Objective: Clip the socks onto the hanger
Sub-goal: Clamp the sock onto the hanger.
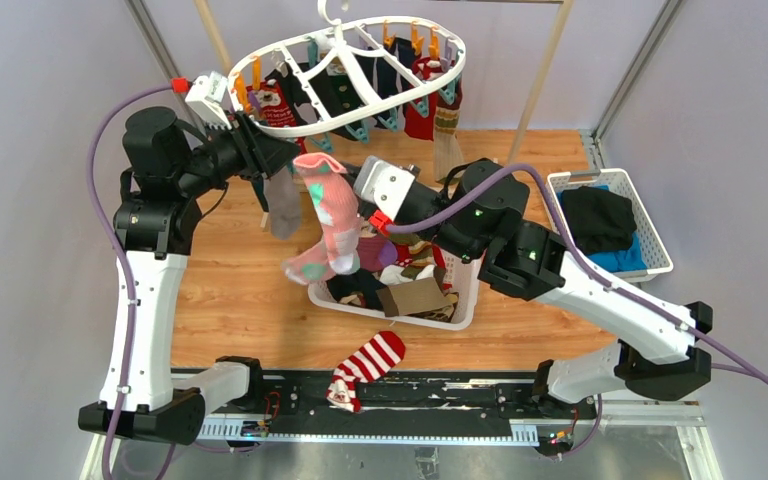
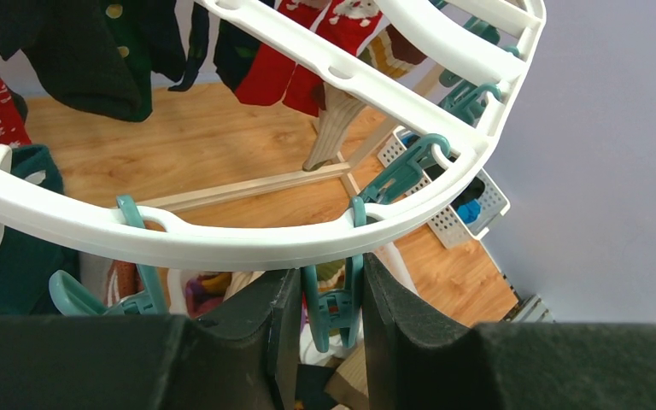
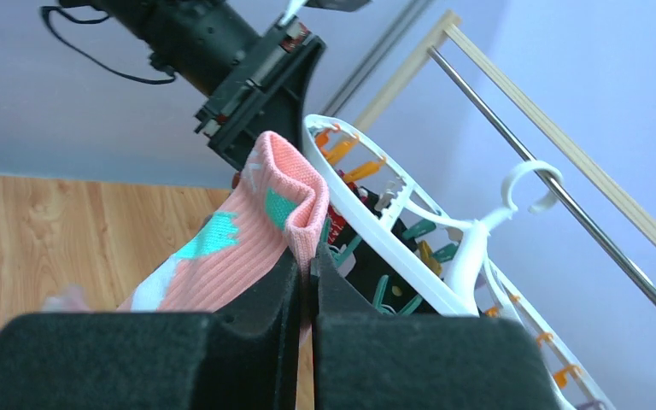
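The white oval hanger [image 1: 360, 118] hangs at the back with several socks clipped on it; its rim crosses the left wrist view [image 2: 248, 243]. My left gripper [image 1: 260, 150] is at the hanger's near-left rim. Its fingers [image 2: 284, 295] press both sides of a teal clothespin [image 2: 335, 301] just under the rim. My right gripper [image 1: 352, 188] is shut on the cuff of a pink sock with teal patches [image 1: 328, 215], holding it up beside the rim, close to the left gripper. The cuff stands above the shut jaws in the right wrist view [image 3: 284, 196].
A grey sock [image 1: 282, 205] hangs below the left gripper. A white basket [image 1: 468, 300] of mixed socks stands below the right arm. A red-white striped sock [image 1: 365, 365] lies near the front edge. Another basket [image 1: 650, 215] with black and blue clothes sits right. A wooden pole [image 1: 540, 70] stands behind.
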`<state>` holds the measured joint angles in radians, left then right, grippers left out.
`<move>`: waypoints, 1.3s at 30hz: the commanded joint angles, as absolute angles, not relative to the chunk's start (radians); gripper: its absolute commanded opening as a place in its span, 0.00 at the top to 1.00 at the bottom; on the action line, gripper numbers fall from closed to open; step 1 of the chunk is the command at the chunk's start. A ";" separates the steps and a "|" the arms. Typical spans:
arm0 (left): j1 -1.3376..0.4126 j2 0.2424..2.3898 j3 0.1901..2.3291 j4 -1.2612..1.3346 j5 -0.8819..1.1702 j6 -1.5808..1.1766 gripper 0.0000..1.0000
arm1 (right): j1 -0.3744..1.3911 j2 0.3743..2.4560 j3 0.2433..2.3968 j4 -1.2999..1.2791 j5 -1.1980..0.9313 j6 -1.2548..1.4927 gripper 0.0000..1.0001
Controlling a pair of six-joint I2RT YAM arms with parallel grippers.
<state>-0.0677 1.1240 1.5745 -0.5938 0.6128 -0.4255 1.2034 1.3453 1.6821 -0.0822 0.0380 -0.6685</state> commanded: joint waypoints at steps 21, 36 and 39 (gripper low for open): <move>-0.074 1.096 1.532 -0.527 0.734 -0.491 1.00 | 1.019 1.387 1.352 0.307 -0.197 0.108 1.00; -0.074 1.104 1.508 -0.497 0.832 -0.485 1.00 | 0.910 1.516 1.322 0.597 -0.423 0.320 1.00; -0.074 1.108 1.507 -0.499 0.839 -0.483 1.00 | 0.893 1.526 1.323 0.623 -0.445 0.355 1.00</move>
